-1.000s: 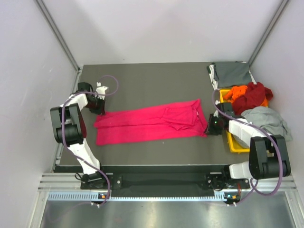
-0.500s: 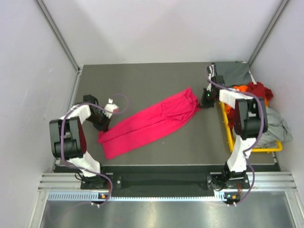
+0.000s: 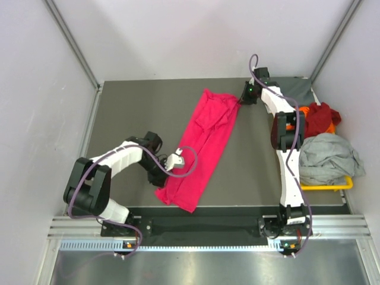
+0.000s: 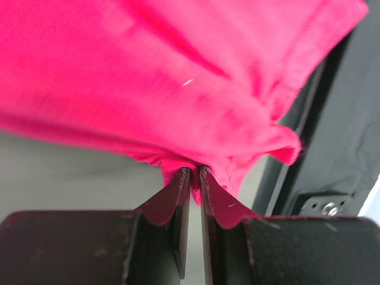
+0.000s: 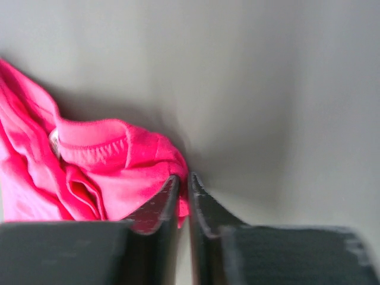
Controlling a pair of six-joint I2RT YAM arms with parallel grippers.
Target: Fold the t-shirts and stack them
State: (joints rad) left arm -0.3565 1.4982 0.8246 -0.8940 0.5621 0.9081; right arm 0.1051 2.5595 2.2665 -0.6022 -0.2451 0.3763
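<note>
Both the left gripper [image 4: 195,172] and right gripper [image 5: 184,178] are clamping opposite ends of the magenta t-shirt [image 3: 205,139] stretched diagonally across the table [image 3: 130,107], and should be pulling evenly to flatten it.

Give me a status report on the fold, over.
Left end effector shut on pink t-shirt, near end. Right end effector shut on far end. Shirt stretched diagonally over table. Path clear; bin sits right.

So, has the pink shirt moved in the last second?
Yes. The pink shirt turned from crosswise to lengthwise on the table, one end now near its back edge.
</note>
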